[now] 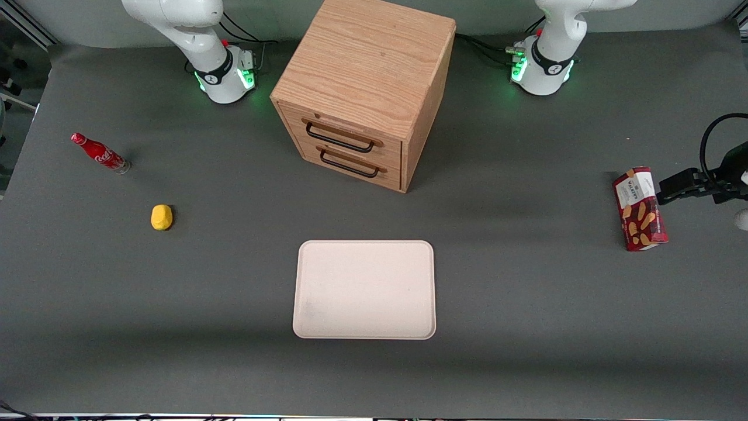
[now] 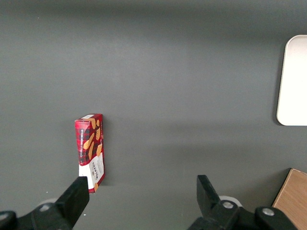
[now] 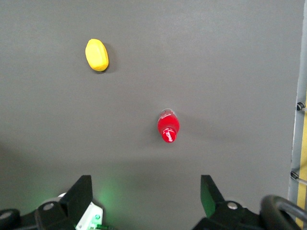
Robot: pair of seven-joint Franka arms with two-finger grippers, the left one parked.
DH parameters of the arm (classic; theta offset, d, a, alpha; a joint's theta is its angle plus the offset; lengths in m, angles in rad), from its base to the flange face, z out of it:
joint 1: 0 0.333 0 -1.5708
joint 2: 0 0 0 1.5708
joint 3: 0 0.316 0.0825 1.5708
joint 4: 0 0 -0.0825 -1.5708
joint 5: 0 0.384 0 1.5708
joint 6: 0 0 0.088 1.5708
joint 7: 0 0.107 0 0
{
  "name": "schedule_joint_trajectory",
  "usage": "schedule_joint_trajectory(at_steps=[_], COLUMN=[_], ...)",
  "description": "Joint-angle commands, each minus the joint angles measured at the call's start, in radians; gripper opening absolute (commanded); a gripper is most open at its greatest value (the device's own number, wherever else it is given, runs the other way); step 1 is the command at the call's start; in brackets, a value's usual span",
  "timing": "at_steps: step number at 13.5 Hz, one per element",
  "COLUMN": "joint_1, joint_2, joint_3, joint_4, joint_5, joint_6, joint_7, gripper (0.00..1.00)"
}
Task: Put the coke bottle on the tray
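Observation:
The coke bottle is a slim red bottle with white script, standing upright on its clear base toward the working arm's end of the table. The right wrist view looks almost straight down on the bottle and its red cap. My gripper hangs high above the table, open, with only bare mat between its fingers. The bottle stands well below it and clear of the fingertips. The gripper is out of the front view. The pale cream tray lies flat with nothing on it, nearer the front camera than the wooden cabinet.
A yellow lemon-like object lies between bottle and tray, also seen from the wrist. A wooden two-drawer cabinet stands mid-table. A red snack box lies at the parked arm's end. The table edge runs near the bottle.

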Motion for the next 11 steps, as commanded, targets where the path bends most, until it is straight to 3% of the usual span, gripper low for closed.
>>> schedule_joint_trajectory(at_steps=[1, 11], joint_1=[0.012, 0.012], joint_2=[-0.013, 0.01], joint_3=[-0.035, -0.177], joint_4=[-0.082, -0.334], joint_5=[-0.023, -0.045], joint_6=[0.097, 0.427], joint_7=[-0.025, -0.112], gripper=[1.0, 1.0])
